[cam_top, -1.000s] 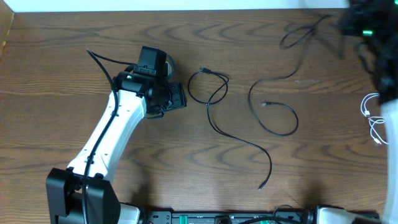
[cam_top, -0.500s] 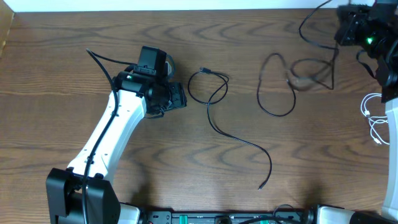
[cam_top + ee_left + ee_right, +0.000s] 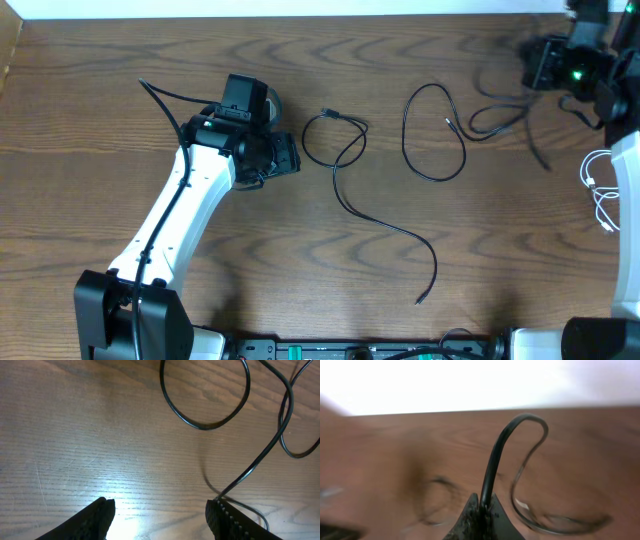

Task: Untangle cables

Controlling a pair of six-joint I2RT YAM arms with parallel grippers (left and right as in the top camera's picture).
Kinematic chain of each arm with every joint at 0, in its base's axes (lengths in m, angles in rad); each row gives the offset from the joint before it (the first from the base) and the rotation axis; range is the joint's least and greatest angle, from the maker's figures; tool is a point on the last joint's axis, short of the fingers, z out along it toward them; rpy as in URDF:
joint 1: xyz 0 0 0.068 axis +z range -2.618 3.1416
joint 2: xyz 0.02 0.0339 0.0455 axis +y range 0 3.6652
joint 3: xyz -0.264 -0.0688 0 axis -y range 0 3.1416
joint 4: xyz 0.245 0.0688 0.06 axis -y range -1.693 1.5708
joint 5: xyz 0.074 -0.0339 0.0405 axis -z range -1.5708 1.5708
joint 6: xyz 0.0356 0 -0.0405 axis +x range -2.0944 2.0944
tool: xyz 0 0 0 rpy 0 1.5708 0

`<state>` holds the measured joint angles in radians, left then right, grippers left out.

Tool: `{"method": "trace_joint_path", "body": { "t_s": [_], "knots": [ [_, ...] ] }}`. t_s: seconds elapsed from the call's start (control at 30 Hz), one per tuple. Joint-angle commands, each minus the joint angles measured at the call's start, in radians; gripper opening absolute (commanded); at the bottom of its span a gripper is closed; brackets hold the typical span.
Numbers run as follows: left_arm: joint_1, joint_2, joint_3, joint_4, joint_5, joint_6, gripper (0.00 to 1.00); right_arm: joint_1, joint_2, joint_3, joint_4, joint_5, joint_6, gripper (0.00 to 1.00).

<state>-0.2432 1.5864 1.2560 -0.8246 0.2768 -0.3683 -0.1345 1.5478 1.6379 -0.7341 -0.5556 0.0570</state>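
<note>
Cables [image 3: 350, 213] lie apart on the wood-grain counter [image 3: 100, 80] as a two-armed robot works to untangle them. At the left of the frame, the left claw [image 3: 287, 155] hovers spread over bare wood, gripping nothing; its wrist view shows the middle black cable [image 3: 335, 185] running just beside one finger. That cable, curled in a loop at centre frame with a tail trailing to the lower right, has not moved in the past second. To its right, the second black cable [image 3: 405, 135] has been hauled toward the upper right. Its loop now sits higher and narrower than a second ago, and a strand leads to the right claw [image 3: 548, 65], which has swung out of the upper-right corner, pinching the cord. The white cable [image 3: 597, 195] rests at the right edge, well apart. No cable appears to cross another, suggesting the separating is largely done and only each cord's own loops remain to be drawn out.
</note>
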Motion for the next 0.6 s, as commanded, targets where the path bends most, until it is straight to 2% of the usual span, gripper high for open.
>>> {"method": "trace_joint_path", "body": {
  "t_s": [0.0, 0.17, 0.43, 0.57],
  "knots": [
    [0.002, 0.003, 0.006, -0.001, -0.017, 0.009, 0.64, 0.004, -0.012, 0.003, 0.097, -0.471, -0.063, 0.01],
    [0.002, 0.003, 0.006, -0.002, -0.017, 0.009, 0.64, 0.004, -0.024, 0.004, 0.176, -0.327, 0.01, 0.01],
    [0.002, 0.003, 0.006, -0.001, -0.017, 0.009, 0.64, 0.002, -0.026, 0.004, 0.028, 0.322, 0.016, 0.01],
    [0.002, 0.003, 0.006, -0.001, -0.017, 0.009, 0.64, -0.002, -0.026, 0.004, -0.013, 0.58, 0.063, 0.01]
  ]
}}
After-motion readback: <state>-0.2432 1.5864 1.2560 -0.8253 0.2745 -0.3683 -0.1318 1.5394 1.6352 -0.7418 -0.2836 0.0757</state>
